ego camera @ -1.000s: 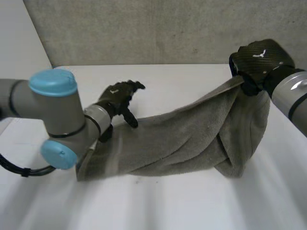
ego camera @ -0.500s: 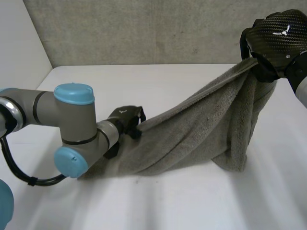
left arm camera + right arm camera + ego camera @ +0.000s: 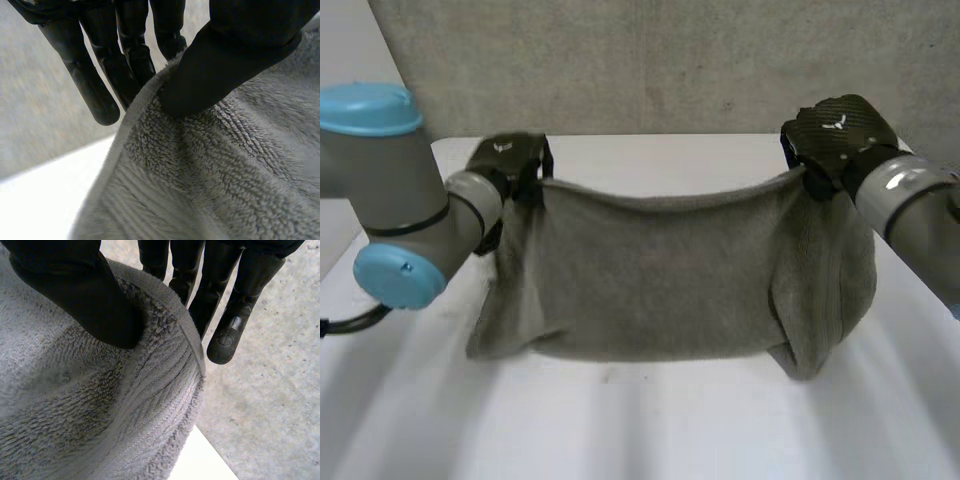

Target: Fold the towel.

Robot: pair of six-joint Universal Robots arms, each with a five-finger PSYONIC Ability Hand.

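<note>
A grey towel (image 3: 660, 280) hangs stretched between my two hands above the white table (image 3: 650, 420), with its lower edge resting on the table. My left hand (image 3: 510, 160) pinches the towel's upper left corner. In the left wrist view the thumb (image 3: 225, 60) presses the towel's edge (image 3: 135, 115) against the fingers (image 3: 95, 80). My right hand (image 3: 835, 135) pinches the upper right corner. There the thumb (image 3: 85, 295) clamps the towel's hem (image 3: 185, 335) against the fingers (image 3: 235, 315). The towel's right side (image 3: 825, 290) bunches into a hanging fold.
A grey concrete wall (image 3: 650, 60) stands behind the table's far edge. My left arm (image 3: 390, 200) with its light-blue caps reaches in from the left, and my right arm (image 3: 910, 210) comes in from the right.
My left hand closed on the towel's left corner and lifted it off the table. My right hand came down and leftward a little. The towel now hangs spread between them.
</note>
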